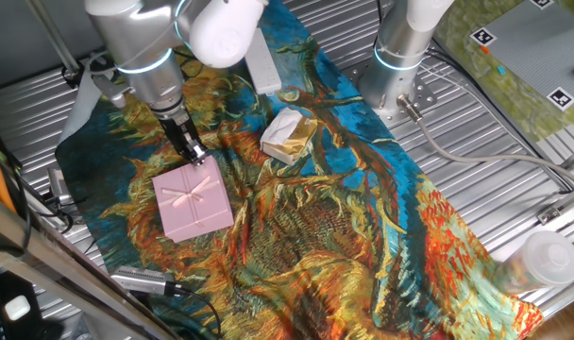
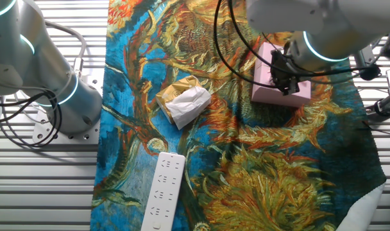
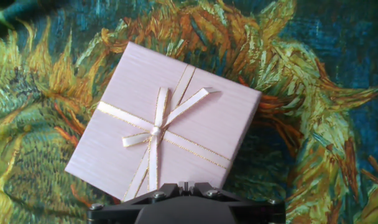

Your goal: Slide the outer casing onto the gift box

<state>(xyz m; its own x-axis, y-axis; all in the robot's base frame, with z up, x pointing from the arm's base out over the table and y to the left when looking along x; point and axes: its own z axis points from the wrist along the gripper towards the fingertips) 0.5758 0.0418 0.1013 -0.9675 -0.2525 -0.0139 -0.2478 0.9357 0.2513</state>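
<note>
The outer casing (image 1: 191,201) is a flat pale-pink square with a ribbon bow, lying on the sunflower-print cloth. It also shows in the other fixed view (image 2: 265,83) and fills the middle of the hand view (image 3: 195,118). My gripper (image 1: 196,157) stands at the casing's far edge, fingertips down beside or touching that edge. It also shows in the other fixed view (image 2: 286,86). In the hand view my gripper (image 3: 186,185) has its jaws pressed together with nothing seen between them. The gift box tray with its brown inside is not visible in any view.
A cream-and-gold wrapped lump (image 1: 289,135) lies on the cloth to the casing's right, and a long white bar (image 1: 261,61) lies beyond it. A second arm's base (image 1: 400,57) stands on the slatted table. A silver tool (image 1: 145,280) lies near the cloth's front edge.
</note>
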